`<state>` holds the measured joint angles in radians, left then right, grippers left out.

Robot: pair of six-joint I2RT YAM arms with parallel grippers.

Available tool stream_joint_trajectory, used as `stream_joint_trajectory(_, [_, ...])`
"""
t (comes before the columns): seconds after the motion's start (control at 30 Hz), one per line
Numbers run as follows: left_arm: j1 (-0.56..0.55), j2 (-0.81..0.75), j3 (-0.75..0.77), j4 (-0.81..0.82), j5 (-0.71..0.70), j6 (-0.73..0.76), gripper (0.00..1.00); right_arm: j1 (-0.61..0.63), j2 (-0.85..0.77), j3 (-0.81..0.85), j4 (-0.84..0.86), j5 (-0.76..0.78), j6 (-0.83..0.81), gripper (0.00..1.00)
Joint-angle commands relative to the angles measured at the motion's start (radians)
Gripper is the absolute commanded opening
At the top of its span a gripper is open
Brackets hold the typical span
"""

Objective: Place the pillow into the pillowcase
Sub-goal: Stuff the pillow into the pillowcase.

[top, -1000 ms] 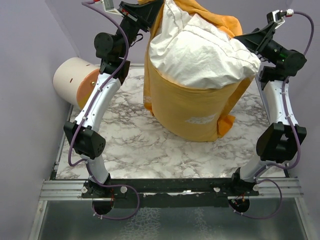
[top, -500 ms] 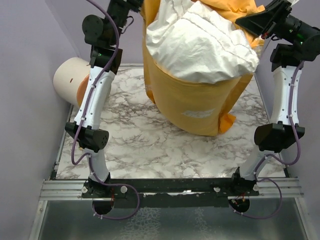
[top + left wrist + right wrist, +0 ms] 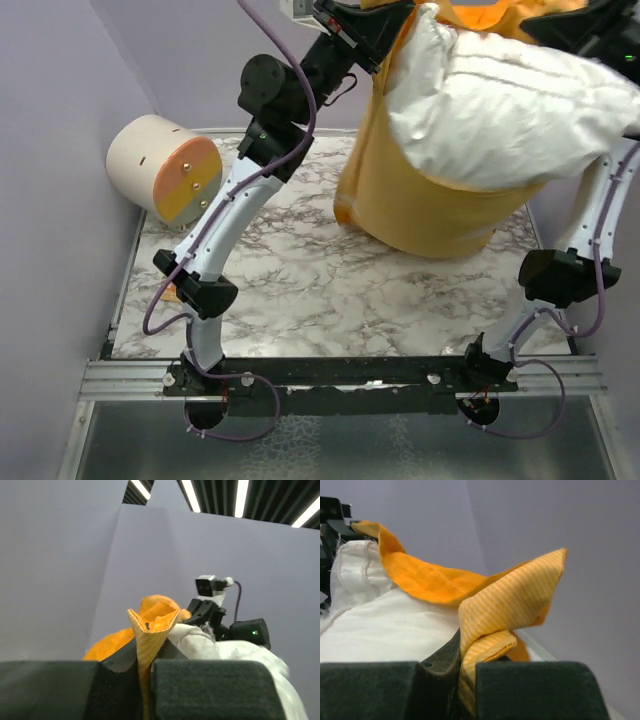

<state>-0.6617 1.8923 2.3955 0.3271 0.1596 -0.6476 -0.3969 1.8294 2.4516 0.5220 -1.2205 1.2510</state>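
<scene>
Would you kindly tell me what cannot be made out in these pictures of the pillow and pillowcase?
Top view: the mouth of the pillowcase runs off the top edge.
Top view: the lower end of the pillow is hidden inside the fabric, so its depth is unclear.
Wrist views: the left gripper and right gripper, each shut on orange fabric, block everything below; no print is visible.

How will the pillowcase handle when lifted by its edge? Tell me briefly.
Likely floppy: the pillowcase folds and droops over the right gripper pinching it. Probably thin and prone to slipping, since only a narrow edge sits in the left gripper. It should sag around the bulging pillow.
</scene>
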Motion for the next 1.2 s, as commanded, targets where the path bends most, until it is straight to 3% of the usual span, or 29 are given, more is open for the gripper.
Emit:
stream_joint_trajectory(0.0, [0.204, 0.041, 0.234, -0.036, -0.18, 0.066, 0.0, 0.362, -0.142, -0.061, -0.085, -0.032, -0.145, 0.0])
stream_joint_trajectory(0.03, [0.29, 0.108, 0.327, -0.057, -0.224, -0.022, 0.0, 0.496, -0.172, -0.015, -0.207, -0.048, -0.249, 0.0])
stream_joint_trajectory(0.07, [0.362, 0.168, 0.392, -0.076, -0.26, -0.099, 0.0, 0.569, -0.184, 0.025, -0.227, -0.058, -0.271, 0.0])
stream_joint_trajectory(0.1, [0.407, 0.204, 0.417, -0.079, -0.272, -0.17, 0.0, 0.575, -0.188, 0.027, -0.113, -0.053, -0.177, 0.0])
stream_joint_trajectory(0.13, [0.427, 0.214, 0.404, -0.053, -0.253, -0.221, 0.0, 0.454, -0.174, 0.046, -0.026, -0.032, -0.068, 0.0])
stream_joint_trajectory(0.17, [0.418, 0.202, 0.37, -0.014, -0.224, -0.246, 0.0, 0.329, -0.147, 0.094, -0.074, -0.005, -0.054, 0.0])
stream_joint_trajectory(0.2, [0.379, 0.177, 0.313, 0.025, -0.181, -0.242, 0.0, 0.217, -0.116, 0.107, -0.129, 0.029, -0.093, 0.0])
stream_joint_trajectory(0.27, [0.211, 0.09, 0.191, 0.087, -0.076, -0.144, 0.0, 0.056, -0.047, 0.051, -0.071, 0.087, -0.049, 0.0])
stream_joint_trajectory(0.37, [-0.111, -0.035, 0.044, 0.077, -0.02, 0.174, 0.0, -0.022, 0.017, -0.005, -0.074, 0.118, -0.047, 0.0])
stream_joint_trajectory(0.43, [-0.179, -0.064, 0.041, 0.032, -0.079, 0.315, 0.0, 0.065, -0.011, -0.062, 0.048, 0.036, 0.032, 0.0])
stream_joint_trajectory(0.47, [-0.15, -0.054, 0.068, 0.016, -0.159, 0.34, 0.0, 0.166, -0.057, -0.099, 0.064, -0.005, 0.011, 0.0])
stream_joint_trajectory(0.5, [-0.051, -0.02, 0.108, 0.021, -0.199, 0.319, 0.0, 0.285, -0.121, -0.138, 0.015, -0.03, -0.089, 0.0])
stream_joint_trajectory(0.57, [0.141, 0.118, 0.297, -0.008, -0.254, 0.107, 0.0, 0.578, -0.203, -0.066, -0.379, -0.013, -0.423, 0.0])
stream_joint_trajectory(0.6, [0.216, 0.19, 0.401, -0.032, -0.285, 0.015, 0.0, 0.619, -0.21, -0.026, -0.421, -0.018, -0.4, 0.0])
stream_joint_trajectory(0.63, [0.266, 0.23, 0.45, -0.042, -0.286, -0.068, 0.0, 0.593, -0.218, -0.05, -0.259, -0.029, -0.251, 0.0])
stream_joint_trajectory(0.67, [0.287, 0.241, 0.451, -0.033, -0.258, -0.13, 0.0, 0.476, -0.206, -0.047, -0.142, -0.025, -0.143, 0.0])
stream_joint_trajectory(0.7, [0.277, 0.229, 0.417, -0.014, -0.217, -0.146, 0.0, 0.351, -0.177, 0.001, -0.141, -0.007, -0.127, 0.0])
stream_joint_trajectory(0.8, [0.045, 0.079, 0.19, 0.05, -0.1, 0.024, 0.0, 0.038, -0.061, 0.015, -0.036, 0.052, 0.003, 0.0])
stream_joint_trajectory(0.87, [-0.144, -0.022, 0.048, 0.071, -0.111, 0.235, 0.0, -0.041, -0.012, -0.049, 0.06, 0.061, 0.089, 0.0])
stream_joint_trajectory(0.9, [-0.175, -0.034, 0.055, 0.036, -0.124, 0.287, 0.0, -0.046, -0.014, -0.08, 0.088, 0.051, 0.105, 0.0])
stream_joint_trajectory(0.97, [-0.136, -0.008, 0.146, -0.022, -0.196, 0.327, 0.0, 0.023, -0.059, -0.13, 0.185, 0.005, 0.161, 0.0])
stream_joint_trajectory(1.0, [-0.066, 0.025, 0.195, -0.016, -0.227, 0.3, 0.0, 0.108, -0.106, -0.157, 0.172, -0.017, 0.142, 0.0])
stream_joint_trajectory(1.03, [0.031, 0.071, 0.265, -0.01, -0.239, 0.21, 0.0, 0.223, -0.16, -0.17, 0.083, -0.028, 0.045, 0.0])
stream_joint_trajectory(1.1, [0.191, 0.179, 0.395, -0.003, -0.264, -0.001, 0.0, 0.5, -0.216, -0.076, -0.288, -0.014, -0.27, 0.0])
stream_joint_trajectory(1.13, [0.223, 0.2, 0.415, 0.009, -0.262, -0.054, 0.0, 0.563, -0.23, -0.063, -0.276, -0.022, -0.269, 0.0])
stream_joint_trajectory(1.17, [0.227, 0.198, 0.387, 0.028, -0.244, -0.077, 0.0, 0.567, -0.235, -0.08, -0.134, -0.028, -0.148, 0.0])
